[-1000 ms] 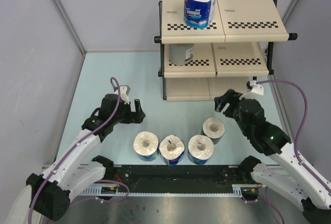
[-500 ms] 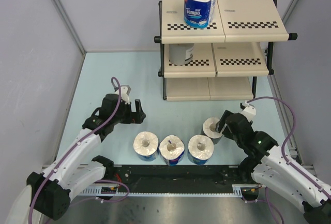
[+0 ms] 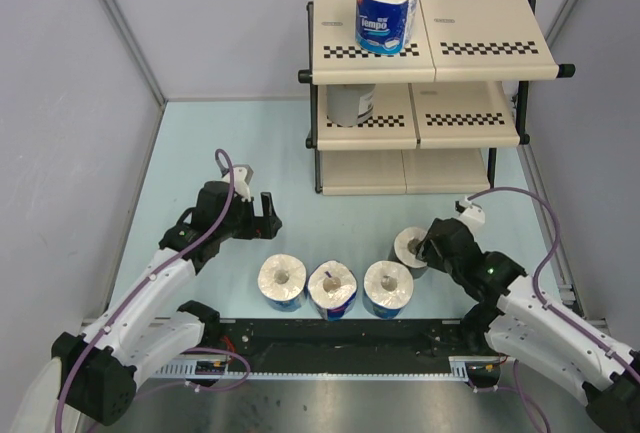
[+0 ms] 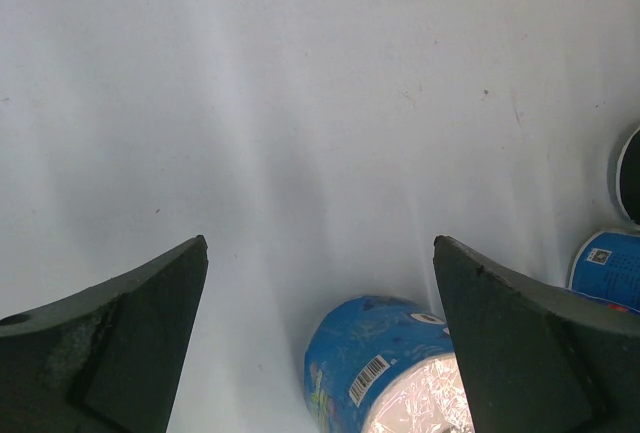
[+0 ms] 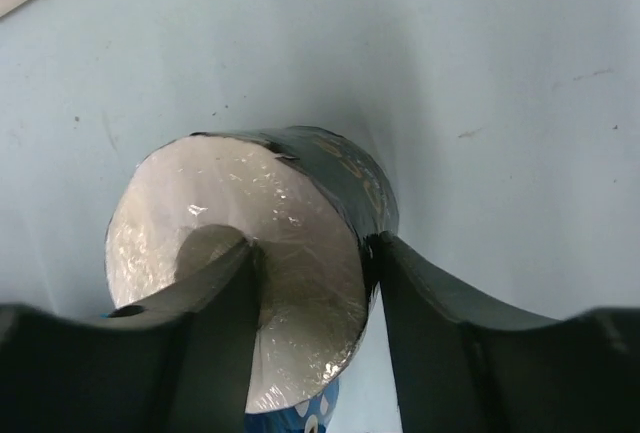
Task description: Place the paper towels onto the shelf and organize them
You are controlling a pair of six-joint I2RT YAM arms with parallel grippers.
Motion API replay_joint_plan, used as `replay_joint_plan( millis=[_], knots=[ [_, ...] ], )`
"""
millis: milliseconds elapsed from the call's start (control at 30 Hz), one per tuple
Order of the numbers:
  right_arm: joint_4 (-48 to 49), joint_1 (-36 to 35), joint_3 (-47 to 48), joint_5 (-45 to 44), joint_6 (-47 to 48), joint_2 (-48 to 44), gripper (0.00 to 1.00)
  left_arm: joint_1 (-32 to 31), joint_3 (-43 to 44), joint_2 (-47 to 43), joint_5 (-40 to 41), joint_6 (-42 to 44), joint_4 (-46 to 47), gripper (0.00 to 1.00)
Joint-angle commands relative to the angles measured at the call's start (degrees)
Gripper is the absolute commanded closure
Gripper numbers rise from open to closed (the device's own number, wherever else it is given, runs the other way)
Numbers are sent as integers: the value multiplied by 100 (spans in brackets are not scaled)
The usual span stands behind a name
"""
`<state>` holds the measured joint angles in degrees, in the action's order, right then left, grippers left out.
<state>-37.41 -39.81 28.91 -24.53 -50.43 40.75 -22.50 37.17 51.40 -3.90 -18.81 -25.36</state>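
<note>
The shelf (image 3: pixel 480 48) stands at the back. One blue-wrapped roll of paper towels (image 3: pixel 385 11) is on its top tier, and a grey roll (image 3: pixel 350 103) is on the middle tier. Three blue-wrapped rolls (image 3: pixel 333 288) stand in a row near the front edge. Behind their right end stands a dark-wrapped roll (image 3: pixel 408 244). My right gripper (image 5: pixel 312 248) is shut on that dark-wrapped roll (image 5: pixel 290 198), one finger in the core and the other against the outer wrapper. My left gripper (image 4: pixel 320 253) hangs open over bare table behind the leftmost blue roll (image 4: pixel 385 363), holding nothing.
The shelf's bottom tier (image 3: pixel 400 171) lies just behind the right arm. Grey walls close in the left, back and right sides. A black rail (image 3: pixel 340 338) runs along the near edge between the arm bases.
My right arm dropped from in front of the shelf's bottom tier to the dark-wrapped roll, and its jaws closed on the roll's wall. The left arm has not moved.
</note>
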Motion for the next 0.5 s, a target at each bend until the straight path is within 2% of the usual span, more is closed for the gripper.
replay_joint_plan(
  millis=[0,67,333,467],
  knots=[
    [321,-18,45,18,103,-549,55,-35,150,11,-102,97,111,0],
    [454,-9,89,80,261,-700,59,-35,150,20,-102,97,111,0],
    [331,105,1167,-516,1158,-824,59,-35,159,46,-119,97,111,0],
    [638,351,1783,-623,1729,-631,59,-35,159,28,-85,88,102,0]
  ],
)
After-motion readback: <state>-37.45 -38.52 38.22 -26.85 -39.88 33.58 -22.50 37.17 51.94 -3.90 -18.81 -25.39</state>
